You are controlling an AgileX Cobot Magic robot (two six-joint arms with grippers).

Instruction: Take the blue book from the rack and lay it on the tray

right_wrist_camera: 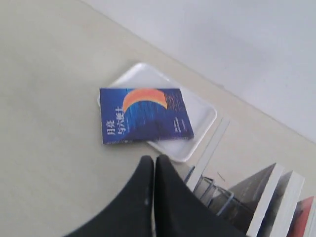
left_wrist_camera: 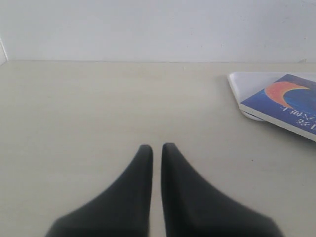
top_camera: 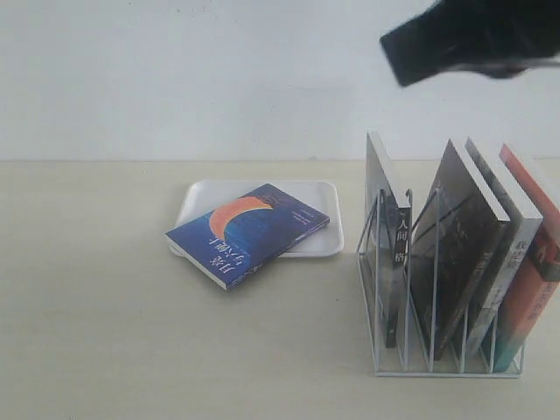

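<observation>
Books total five: one blue book (top_camera: 248,233) flat on the one tray (top_camera: 325,198), overhanging its edge; four other books (top_camera: 464,236) lean in one rack (top_camera: 378,293) beside that tray. Left gripper (left_wrist_camera: 157,148), right gripper (right_wrist_camera: 154,160): both closed, empty.

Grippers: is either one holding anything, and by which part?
Nothing is held. The left gripper and right gripper are both shut and empty; the blue book lies loose on the tray, one corner overhanging.

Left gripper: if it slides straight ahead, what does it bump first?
Likely nothing until the far wall: the left gripper points across bare table, with the blue book and tray off to one side.
</observation>
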